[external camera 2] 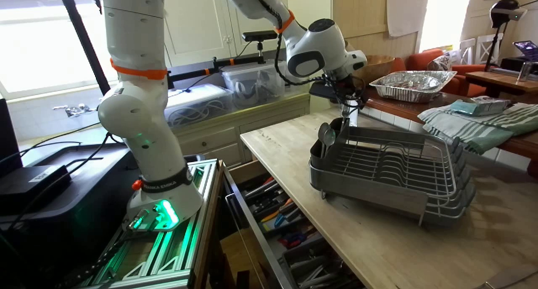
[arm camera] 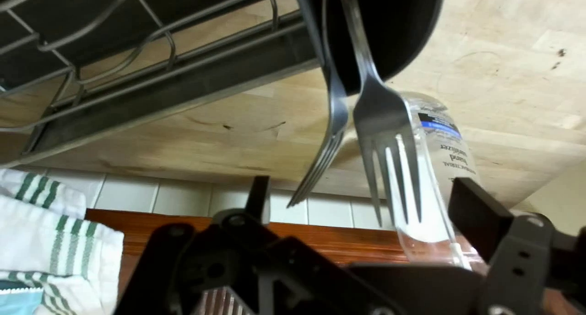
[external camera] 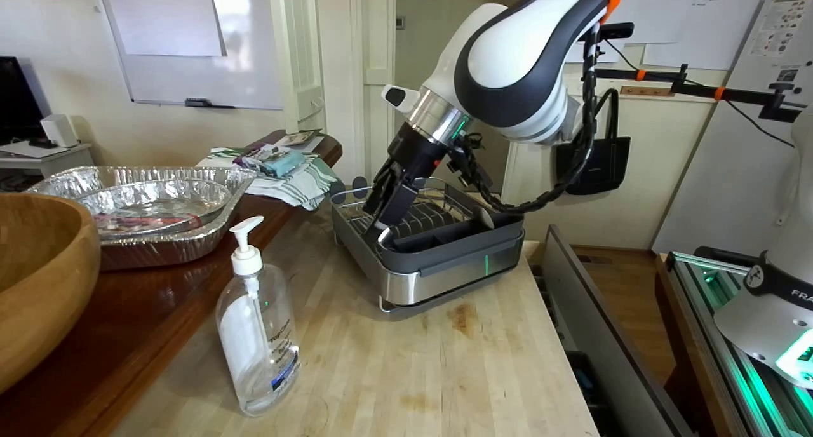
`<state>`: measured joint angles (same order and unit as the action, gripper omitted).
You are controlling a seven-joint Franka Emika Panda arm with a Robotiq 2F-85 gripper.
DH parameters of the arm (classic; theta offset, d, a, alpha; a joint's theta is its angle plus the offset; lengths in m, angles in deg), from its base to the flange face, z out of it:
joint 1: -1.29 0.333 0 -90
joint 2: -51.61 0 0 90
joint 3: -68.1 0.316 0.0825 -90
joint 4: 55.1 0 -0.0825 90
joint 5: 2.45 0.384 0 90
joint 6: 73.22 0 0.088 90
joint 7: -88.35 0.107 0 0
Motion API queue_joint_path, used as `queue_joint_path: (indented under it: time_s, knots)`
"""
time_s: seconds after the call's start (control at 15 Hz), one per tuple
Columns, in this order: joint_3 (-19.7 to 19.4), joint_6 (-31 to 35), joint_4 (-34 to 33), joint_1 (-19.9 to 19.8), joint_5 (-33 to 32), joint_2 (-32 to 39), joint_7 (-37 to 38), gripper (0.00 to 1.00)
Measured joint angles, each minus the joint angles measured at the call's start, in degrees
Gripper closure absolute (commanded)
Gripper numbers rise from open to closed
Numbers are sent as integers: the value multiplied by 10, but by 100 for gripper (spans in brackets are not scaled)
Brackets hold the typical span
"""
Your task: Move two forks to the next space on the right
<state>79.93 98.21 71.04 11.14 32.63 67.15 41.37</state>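
The 2 slim, shiny silver metal forks [arm camera: 377, 100] look light, stiff, slippery; pinch their broad heads. The black 2-fingered end effector [arm camera: 366, 198] stands wide, gripping nothing.

Lt. wood tabletop [external camera: 502, 376] w/ brown stain [external camera: 462, 319]. In an exterior view: grey dish rack [external camera: 397, 283] on it, upright, one corner nr. R edge; clear pump btl. [external camera: 260, 351], upright, closer to L edge, apart from rack. In an exterior view: flat grey item [external camera 2: 510, 277], can't ID, cut off by frame, well away from tabletop's far L corner.
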Motion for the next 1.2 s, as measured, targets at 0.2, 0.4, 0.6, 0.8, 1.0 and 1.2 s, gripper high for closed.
queue_joint_path:
  time_s: [0.2, 0.4, 0.6, 0.8, 1.0, 1.2]
  knots:
    - [-2, 0, 5, 0, 0, 4, 18, 0]
    - [-2, 0, 8, 0, 0, 8, 28, 20]
    - [-2, 0, 9, 0, 0, 9, 29, 42]
    - [-2, 0, 9, 0, 0, 10, 29, 65]
    - [-2, 0, 11, 0, 0, 11, 30, 89]
    - [-2, 0, 13, -1, 0, 11, 31, 100]
